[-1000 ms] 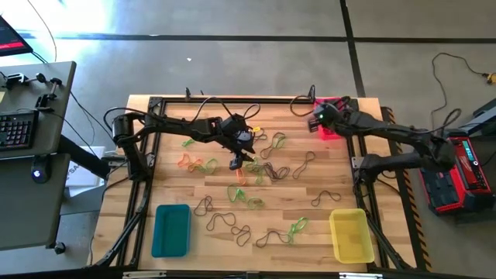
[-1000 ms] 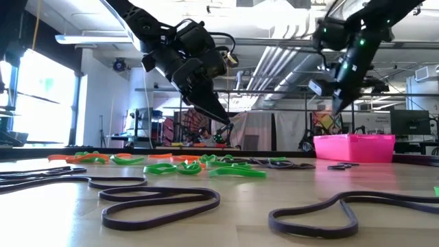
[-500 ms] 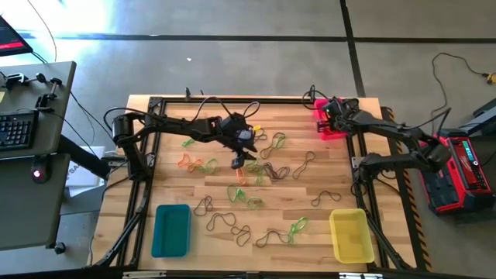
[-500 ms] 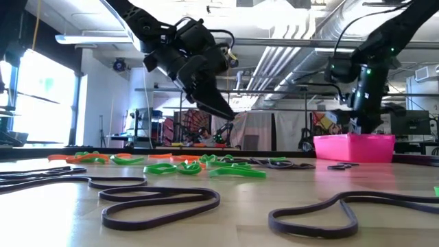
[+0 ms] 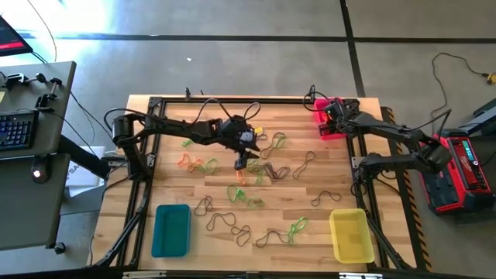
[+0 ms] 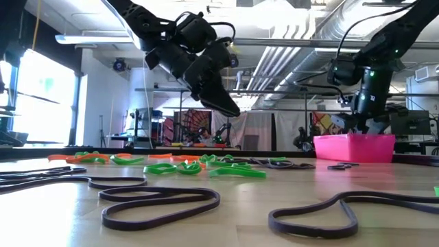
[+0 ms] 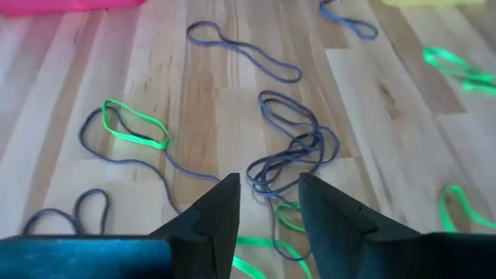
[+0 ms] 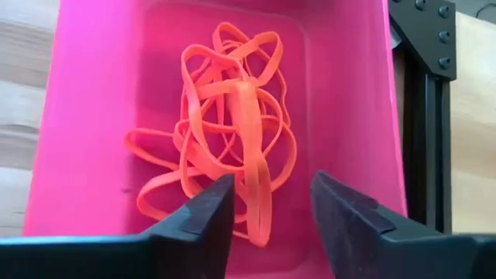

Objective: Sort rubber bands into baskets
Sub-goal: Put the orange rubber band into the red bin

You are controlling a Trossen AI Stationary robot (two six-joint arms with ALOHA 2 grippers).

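Note:
Orange, green and dark rubber bands lie scattered over the wooden table. My left gripper hangs open above a tangle of dark bands near the table's middle, with a green band beside it; nothing is between its fingers. At the far right corner my right gripper stands open just over the pink basket, in which a heap of orange bands rests on the floor. The teal basket and the yellow basket sit along the near edge.
A black frame rail runs round the table and passes close beside the pink basket. Loose dark bands lie between the teal and yellow baskets. A desk with a keyboard stands off the table's left.
My right gripper has gone toward the table's right edge and down, over the pink basket, and has opened there. The left arm has kept about where it was above the bands in the middle.

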